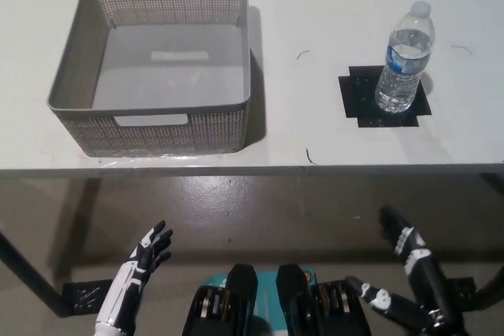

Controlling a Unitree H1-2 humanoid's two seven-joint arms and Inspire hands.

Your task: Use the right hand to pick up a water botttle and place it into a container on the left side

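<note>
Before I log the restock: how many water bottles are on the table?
1. The water bottle stands upright on the black square at the table's right; none shows in the grey basket.

The scene is seen by one head view only, directed steeply down from above the table (299, 5), its front edge and the floor below included.

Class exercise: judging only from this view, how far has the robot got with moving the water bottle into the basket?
Done: nothing yet. The water bottle stands upright on the black square on the table, and the grey basket holds nothing. In hand: nothing; the right hand and the left hand are both open below the table edge. Left: reach, grasp, carry and place.
</note>
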